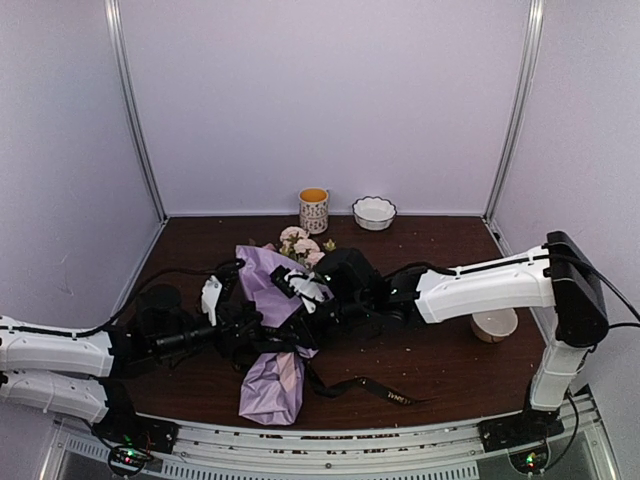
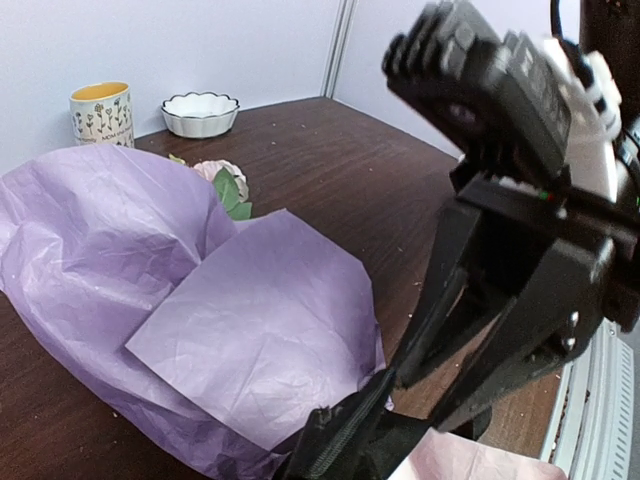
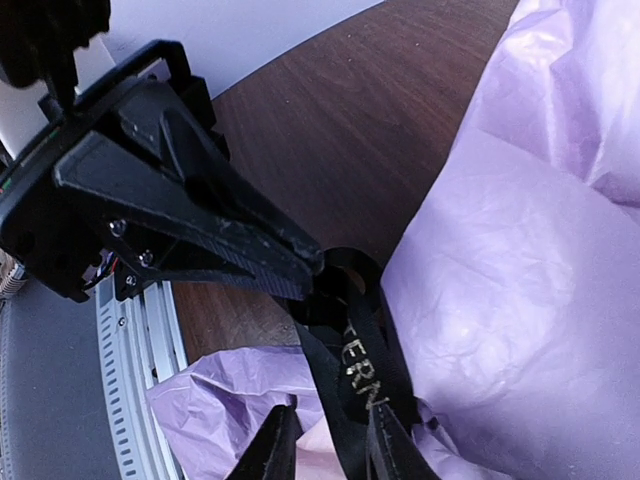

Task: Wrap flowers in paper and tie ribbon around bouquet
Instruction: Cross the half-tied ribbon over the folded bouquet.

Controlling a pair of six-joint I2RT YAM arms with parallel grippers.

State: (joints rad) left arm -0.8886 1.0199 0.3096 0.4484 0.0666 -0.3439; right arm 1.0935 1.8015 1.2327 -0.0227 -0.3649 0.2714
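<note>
Your left gripper (image 3: 308, 272) is clamped shut on the ribbon (image 3: 358, 365) loop; your right gripper (image 3: 330, 452) stands slightly parted around it. The bouquet (image 1: 258, 278) lies beneath them, its flowers (image 1: 300, 243) toward 12 o'clock

floral mug (image 1: 313, 210) and white scalloped bowl (image 1: 374, 212) at the dark table's (image 1: 440, 360) far edge — pale cup (image 1: 494, 325) at right.

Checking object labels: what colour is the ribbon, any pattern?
The ribbon is black with pale gold lettering; the right wrist view shows it best.
</note>
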